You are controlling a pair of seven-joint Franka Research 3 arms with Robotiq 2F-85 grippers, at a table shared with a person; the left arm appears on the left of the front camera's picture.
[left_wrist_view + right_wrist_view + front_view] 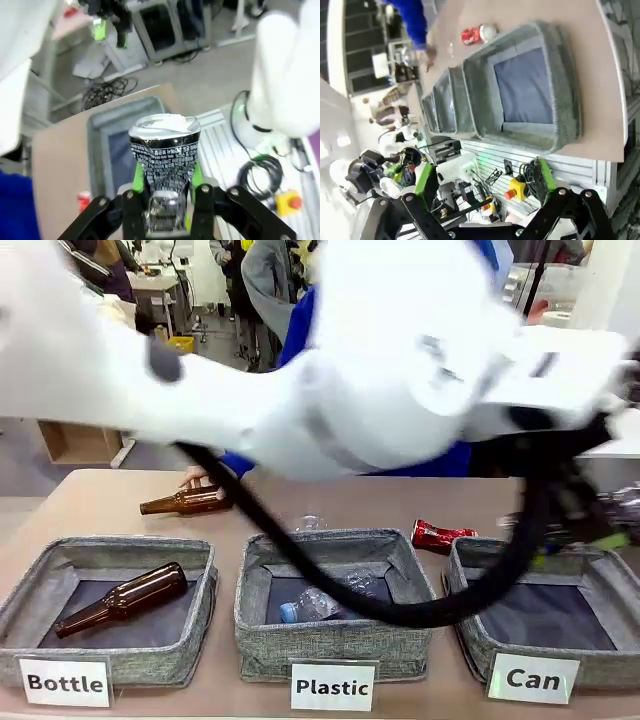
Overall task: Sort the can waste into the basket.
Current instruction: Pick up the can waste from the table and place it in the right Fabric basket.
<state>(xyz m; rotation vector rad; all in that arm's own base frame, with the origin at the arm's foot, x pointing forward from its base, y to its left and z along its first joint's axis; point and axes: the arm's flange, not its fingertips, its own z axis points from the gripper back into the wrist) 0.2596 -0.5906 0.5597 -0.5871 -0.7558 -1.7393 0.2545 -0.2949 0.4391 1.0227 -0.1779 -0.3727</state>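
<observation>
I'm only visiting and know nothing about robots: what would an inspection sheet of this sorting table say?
Surface: tan tabletop carrying three fabric bins.
Job's things: dented black printed drink can in the left gripper, above the grey woven basket labelled "Can"; crushed red can on the table behind that basket.
Clutter: brown glass bottle on the table; second brown bottle in the "Bottle" bin; clear plastic bottle in the "Plastic" bin.
Grippers: left shut on the black can; right gripper open, holding nothing.
Cables: black cable sagging over the "Plastic" bin.
Surroundings: person in blue at the far side, hand by the table bottle.
</observation>
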